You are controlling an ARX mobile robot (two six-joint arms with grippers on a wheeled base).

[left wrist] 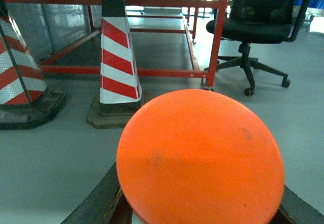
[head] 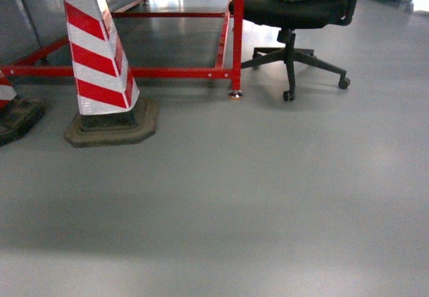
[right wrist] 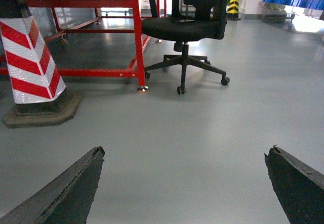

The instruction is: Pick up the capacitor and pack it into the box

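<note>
Head view: I look down across a grey floor point(head: 221, 203). A red-and-white striped cone point(head: 99, 59) stands on its dark base at the left, with the edge of a second cone point(head: 12, 106) at the far left border. Behind them runs a red metal frame point(head: 236, 35), and a black office chair point(head: 295, 15) on castors stands to its right. Neither of my arms shows here, nor the box or a capacitor. I can read no writing anywhere.

Left wrist view: my left gripper point(left wrist: 202, 219) points level and forward, low over the floor. A round orange disc point(left wrist: 202, 158) fills the lower middle of the picture, and the dark fingers point(left wrist: 98, 201) show only as slivers at either side beneath it. The disc sits between them, and they grip it. Beyond stand two striped cones, the frame and the chair. The disc bears no label.

Right wrist view: my right gripper point(right wrist: 185, 183) also points level over the floor, its two dark fingers point(right wrist: 66, 188) spread wide at the bottom corners with only bare floor between them. Ahead are a cone, the red frame and the chair. Far back stand a yellow-and-black striped post point(right wrist: 233, 4) and blue bins point(right wrist: 291, 1). The box is in none of the views.
</note>
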